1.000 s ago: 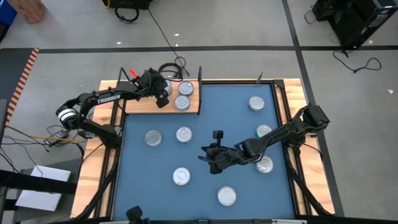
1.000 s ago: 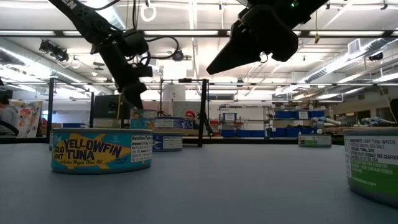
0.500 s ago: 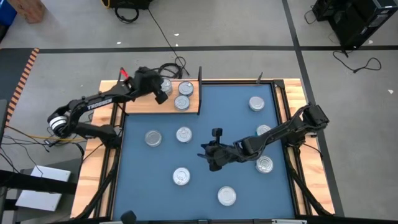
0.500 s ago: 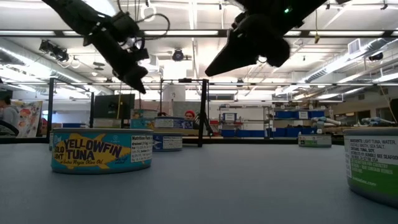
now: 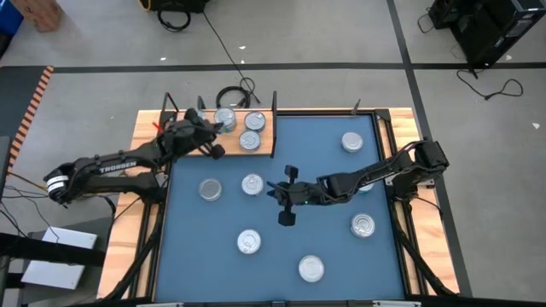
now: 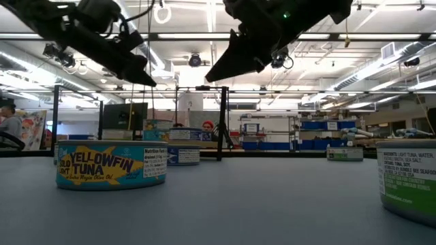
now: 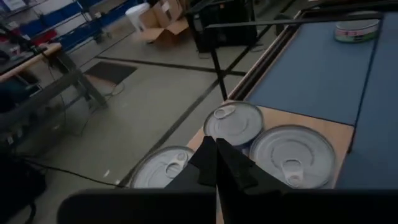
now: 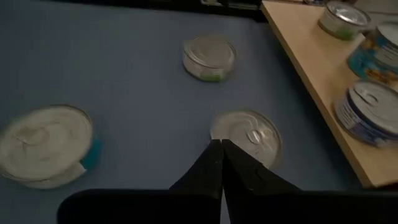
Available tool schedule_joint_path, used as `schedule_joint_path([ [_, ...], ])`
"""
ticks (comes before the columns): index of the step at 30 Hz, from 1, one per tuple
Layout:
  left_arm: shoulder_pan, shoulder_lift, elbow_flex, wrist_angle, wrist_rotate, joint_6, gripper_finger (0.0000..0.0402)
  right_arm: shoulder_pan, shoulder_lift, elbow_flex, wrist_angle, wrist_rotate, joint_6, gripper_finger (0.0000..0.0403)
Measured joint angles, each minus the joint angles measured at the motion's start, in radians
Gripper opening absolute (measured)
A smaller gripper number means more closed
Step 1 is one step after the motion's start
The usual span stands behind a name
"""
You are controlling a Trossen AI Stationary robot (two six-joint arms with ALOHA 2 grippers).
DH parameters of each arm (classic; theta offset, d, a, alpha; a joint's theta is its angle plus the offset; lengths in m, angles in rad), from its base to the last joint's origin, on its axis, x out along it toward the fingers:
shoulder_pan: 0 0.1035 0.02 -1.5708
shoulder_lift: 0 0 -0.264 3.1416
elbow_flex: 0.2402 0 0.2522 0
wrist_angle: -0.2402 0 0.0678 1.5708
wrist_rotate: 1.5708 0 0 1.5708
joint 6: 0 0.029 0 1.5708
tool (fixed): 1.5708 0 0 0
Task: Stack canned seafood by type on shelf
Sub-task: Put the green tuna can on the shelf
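The shelf (image 5: 263,150) is a wooden board at the mat's back left. Four silver tins rest on it (image 5: 225,119) (image 5: 253,121) (image 5: 249,141). My left gripper (image 5: 215,130) hovers shut at the board's left end, pointing at those tins (image 7: 233,121), with nothing in it. My right gripper (image 5: 275,189) hangs shut and empty over the mat's middle. Just beyond its tips lies a loose tin (image 5: 252,183) (image 8: 247,134). More canned seafood lies on the blue mat (image 5: 210,188) (image 5: 248,242) (image 5: 311,269). In the low view a yellowfin tuna tin (image 6: 111,165) stands near.
Other tins sit on the right of the blue mat (image 5: 281,256), one at the back (image 5: 352,141), one in front (image 5: 363,225) and one partly under the right arm (image 5: 364,181). A black upright post (image 5: 274,102) stands at the shelf's right end. Cables lie on the floor behind.
The left gripper has risen but still points at the shelf tins. The right gripper has moved toward the back left, closer to the tin in the mat's middle.
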Motion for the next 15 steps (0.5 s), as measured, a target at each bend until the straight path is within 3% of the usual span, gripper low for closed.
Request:
schedule_joint_path([
  [9, -0.124, -0.060, -0.113, 0.038, -0.014, -0.041, 0.0000, 0.020, 0.000, 0.000, 0.015, -0.003, -0.028, 0.0003],
  [15, -0.219, -0.060, -0.119, 0.011, 0.072, -0.063, 0.0003, 0.038, 0.000, 0.014, -0.059, -0.002, -0.020, 0.0002],
])
